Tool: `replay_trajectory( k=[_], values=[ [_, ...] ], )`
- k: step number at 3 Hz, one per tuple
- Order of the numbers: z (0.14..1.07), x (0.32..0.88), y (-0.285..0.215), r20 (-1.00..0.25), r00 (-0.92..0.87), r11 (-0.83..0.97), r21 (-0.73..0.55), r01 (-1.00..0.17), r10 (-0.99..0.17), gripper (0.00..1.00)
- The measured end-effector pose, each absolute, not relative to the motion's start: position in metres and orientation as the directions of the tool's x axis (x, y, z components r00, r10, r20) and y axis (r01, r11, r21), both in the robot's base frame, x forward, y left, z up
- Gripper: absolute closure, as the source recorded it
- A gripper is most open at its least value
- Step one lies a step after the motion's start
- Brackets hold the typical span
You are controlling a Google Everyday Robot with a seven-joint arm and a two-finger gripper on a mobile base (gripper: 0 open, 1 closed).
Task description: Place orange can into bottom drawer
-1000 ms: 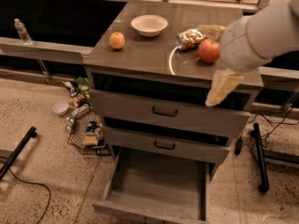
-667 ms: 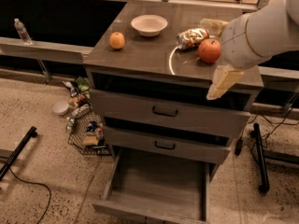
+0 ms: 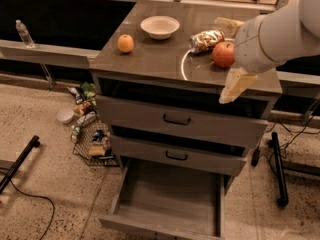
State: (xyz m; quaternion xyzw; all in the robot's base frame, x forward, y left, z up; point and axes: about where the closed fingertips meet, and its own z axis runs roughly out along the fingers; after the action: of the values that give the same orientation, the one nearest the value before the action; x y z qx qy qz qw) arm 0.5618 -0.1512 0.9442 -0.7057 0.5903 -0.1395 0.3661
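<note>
The orange can lies on its side on the countertop, at the right, touching the red apple. The bottom drawer is pulled open below the two shut upper drawers, and its plain grey inside holds nothing. My gripper hangs from the white arm at the counter's front right edge. It is just right of and below the apple, and apart from the can. It holds nothing that I can see.
An orange fruit and a white bowl sit on the countertop. A wire basket of snack packs stands on the floor left of the drawers. A black stand leg and cables lie to the right.
My gripper has moved slightly at the counter's front right edge. The can, the apple and the drawers have not moved.
</note>
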Motion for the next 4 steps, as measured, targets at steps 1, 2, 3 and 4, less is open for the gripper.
replay_trajectory(
  k=[1,2,3,4],
  values=[
    [0.939,0.578,-0.167,-0.201,0.238,-0.026,-0.71,-0.704,-0.95,0.0],
    [0.938,0.597,-0.185,-0.166,0.237,-0.045,-0.723,-0.689,-0.957,0.0],
    [0.942,0.62,-0.206,-0.135,0.254,-0.074,-0.738,-0.671,-0.958,0.0],
    [0.952,0.661,-0.21,-0.108,0.312,-0.131,-0.745,-0.654,-0.944,0.0]
  ],
)
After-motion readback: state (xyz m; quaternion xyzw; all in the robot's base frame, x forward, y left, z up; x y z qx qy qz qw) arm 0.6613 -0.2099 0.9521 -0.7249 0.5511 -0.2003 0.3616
